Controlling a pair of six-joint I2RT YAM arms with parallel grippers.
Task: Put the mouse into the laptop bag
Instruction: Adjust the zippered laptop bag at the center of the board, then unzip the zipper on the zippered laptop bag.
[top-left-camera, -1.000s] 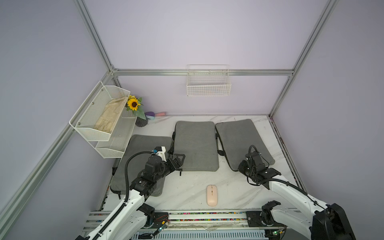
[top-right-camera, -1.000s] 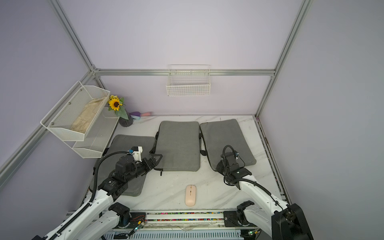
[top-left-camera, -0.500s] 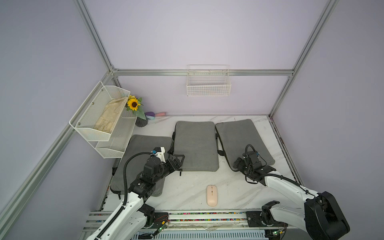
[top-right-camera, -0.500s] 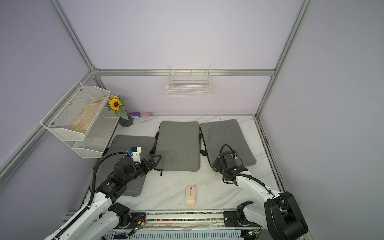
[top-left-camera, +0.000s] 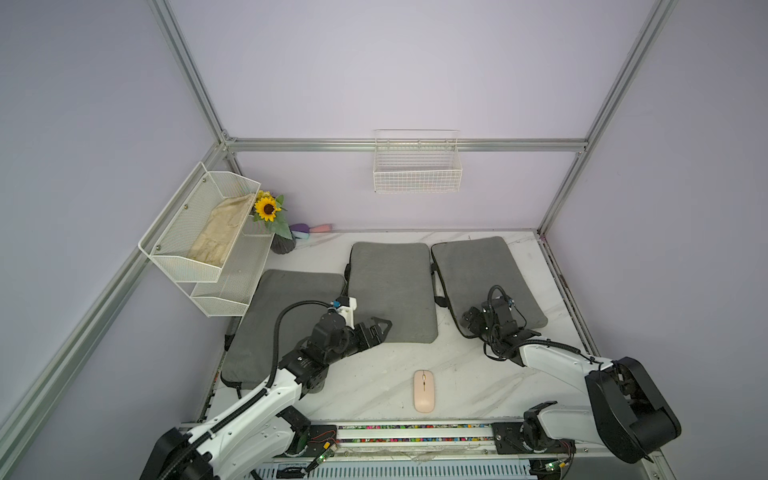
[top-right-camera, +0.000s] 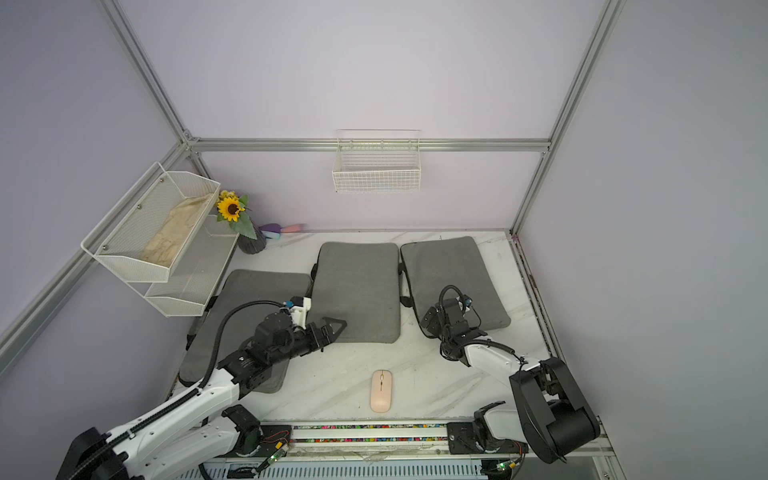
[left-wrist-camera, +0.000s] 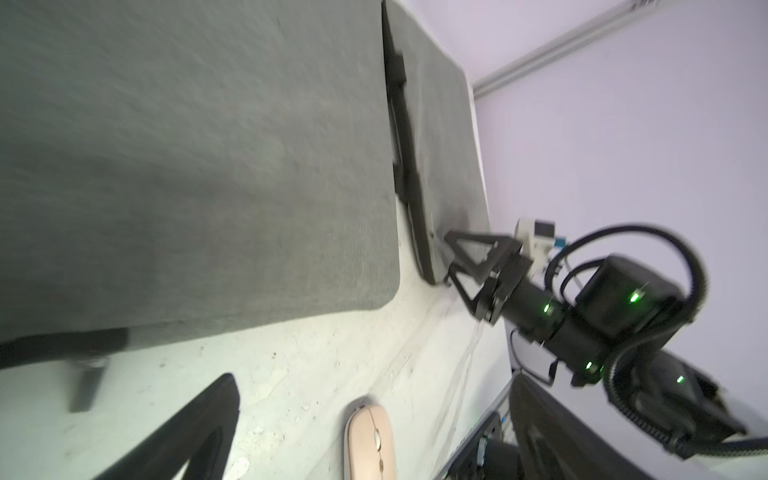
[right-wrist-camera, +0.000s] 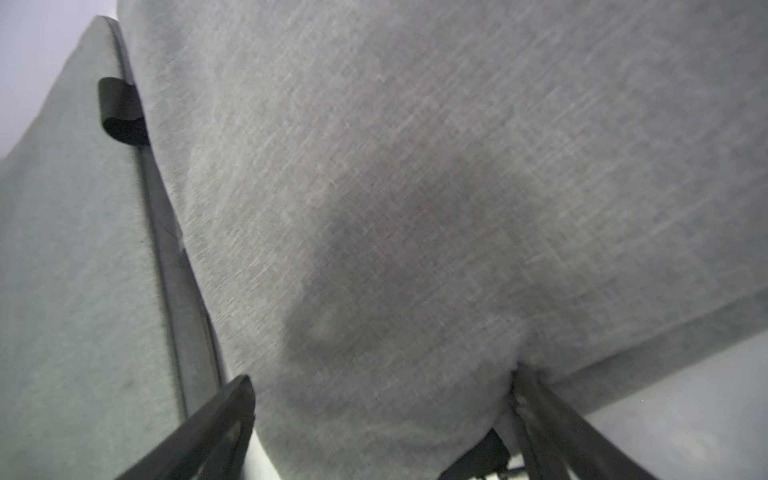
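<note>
Mouse (top-left-camera: 424, 391) sits on the table (top-left-camera: 374, 374) near the front, clear of the laptop bags (top-left-camera: 390, 286) — probably light, hard, slick shell, so pinch across its long sides; left gripper (top-left-camera: 380, 328) and right gripper (left-wrist-camera: 449, 257) both wide open, empty.

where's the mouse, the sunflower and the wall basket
mouse (top-left-camera: 423, 391), in a top view, middle of its back
sunflower (top-left-camera: 267, 209), in a top view, centre of the bloom
wall basket (top-left-camera: 417, 180), in a top view, front mesh
</note>
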